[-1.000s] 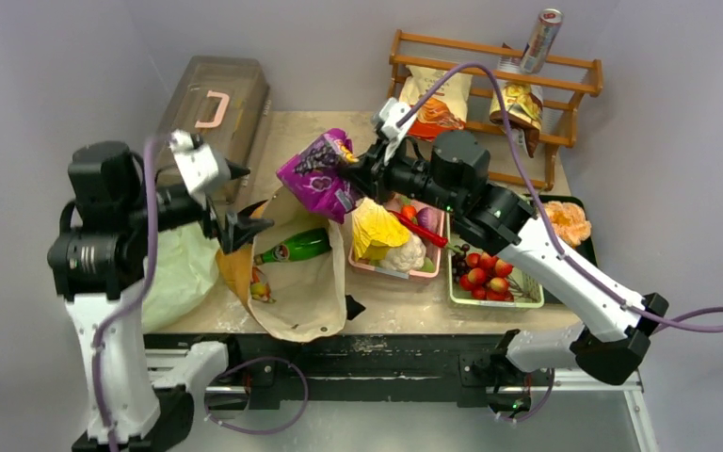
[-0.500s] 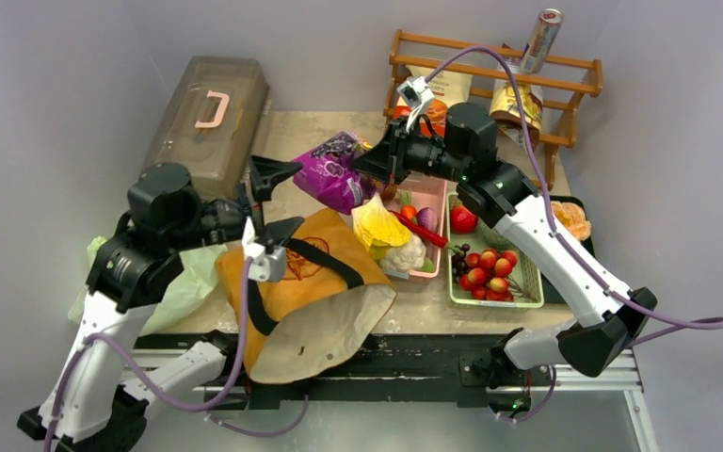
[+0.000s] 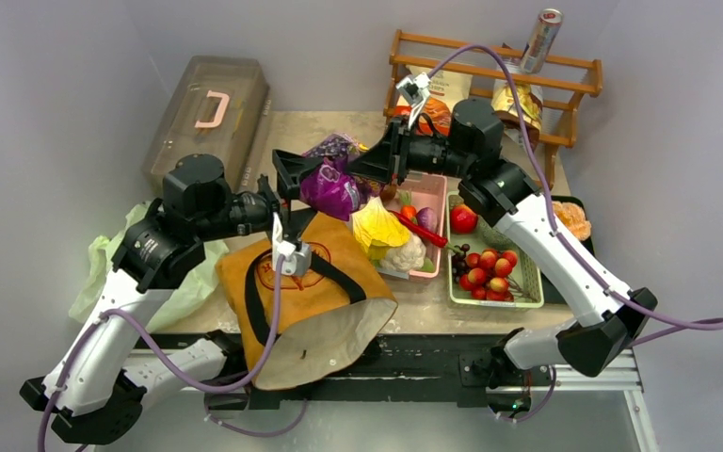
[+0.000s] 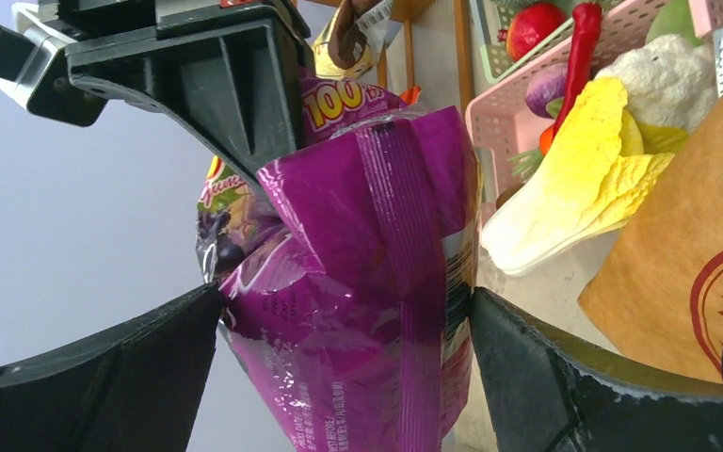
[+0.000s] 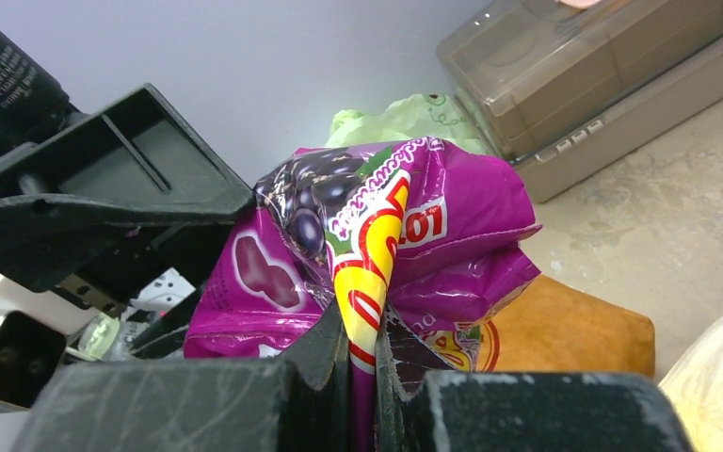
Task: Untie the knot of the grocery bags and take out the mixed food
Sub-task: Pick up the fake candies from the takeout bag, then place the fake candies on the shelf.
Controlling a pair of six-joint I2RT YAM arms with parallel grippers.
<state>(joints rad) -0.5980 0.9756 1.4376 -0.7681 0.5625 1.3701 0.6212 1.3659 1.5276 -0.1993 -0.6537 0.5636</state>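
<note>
Purple snack packet (image 5: 405,235) is pinched at its crimped edge by the right gripper (image 5: 362,325), jaws closed on the seam, and held above the table (image 3: 339,127). Left gripper (image 4: 346,294) is spread fully wide and holds nothing; its fingertips (image 4: 198,311) flank the packet's two sides, contact not discernible. Mustard tote (image 3: 292,301) lies flat below, its mouth overhanging the near table edge. Pale-green plastic bag (image 3: 104,273) lies crumpled at the left edge. Pink basket (image 3: 430,188) stands just right of the packet. Bare tabletop is seen behind the packet.
</note>
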